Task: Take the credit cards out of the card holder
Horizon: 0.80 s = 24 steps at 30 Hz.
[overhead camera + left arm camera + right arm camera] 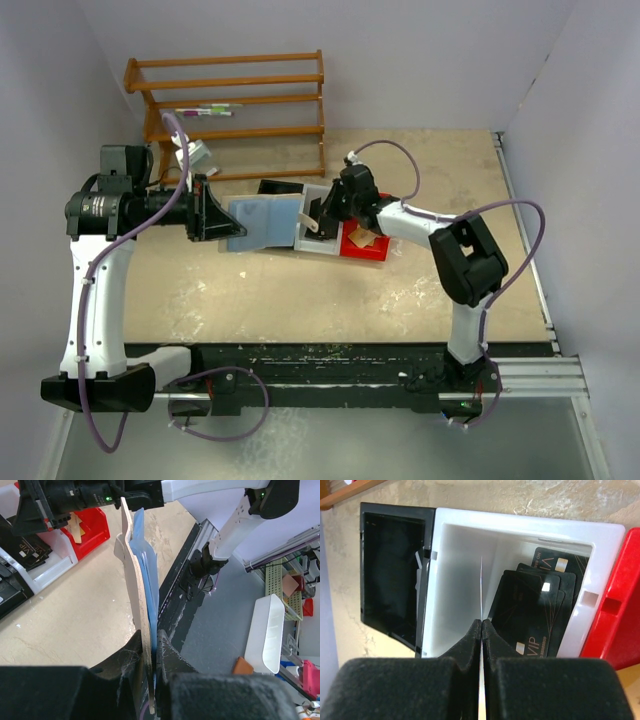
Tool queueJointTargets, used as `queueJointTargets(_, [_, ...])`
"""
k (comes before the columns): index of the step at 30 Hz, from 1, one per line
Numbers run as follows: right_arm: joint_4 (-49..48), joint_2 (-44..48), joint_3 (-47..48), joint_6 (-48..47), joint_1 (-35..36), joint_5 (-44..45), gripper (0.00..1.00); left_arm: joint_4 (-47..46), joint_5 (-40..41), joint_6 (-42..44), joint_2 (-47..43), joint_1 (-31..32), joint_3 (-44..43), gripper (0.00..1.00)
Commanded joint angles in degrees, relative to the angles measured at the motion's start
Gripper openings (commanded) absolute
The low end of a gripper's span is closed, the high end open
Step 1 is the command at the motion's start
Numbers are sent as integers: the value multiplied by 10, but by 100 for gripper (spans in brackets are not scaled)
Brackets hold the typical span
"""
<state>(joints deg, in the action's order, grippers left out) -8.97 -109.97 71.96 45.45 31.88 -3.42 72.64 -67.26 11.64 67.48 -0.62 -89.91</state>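
The card holder [262, 222] hangs open over the table, its bluish sleeves facing up. My left gripper [222, 210] is shut on its left edge. In the left wrist view the card holder [136, 580] stands edge-on, tan outside and blue inside, clamped in my left gripper [152, 645]. My right gripper [322, 215] is shut on a black credit card [309, 220] just right of the holder, over the white bin [316, 250]. In the right wrist view that credit card [481, 585] is a thin edge-on line rising from my right gripper [481, 622].
The white bin [455, 580] holds several black cards [530, 610]. A black bin [390, 570] adjoins it on one side and a red bin [366, 248] on the other. A wooden rack [235, 100] stands at the back left.
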Motion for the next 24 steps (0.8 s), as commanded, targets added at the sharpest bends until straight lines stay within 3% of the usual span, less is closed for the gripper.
queueJointTargets(1, [11,-9,36,1,11,51,0,6,-20,21,-7,1,-29,0])
queueJointTargets(7, [47,-7,45,-12,18,95,1,14,-21,29,-9,2,-32,0])
queueJointTargets(13, [70,46,42,-38,20,106,27,11,-22,27,-5,1,-32,0])
queueJointTargets(19, [65,148,34,-62,22,85,38,0,-21,24,-4,1,-25,0])
queueJointTargets(24, [35,264,12,-75,23,33,56,-3,-23,21,0,1,-19,0])
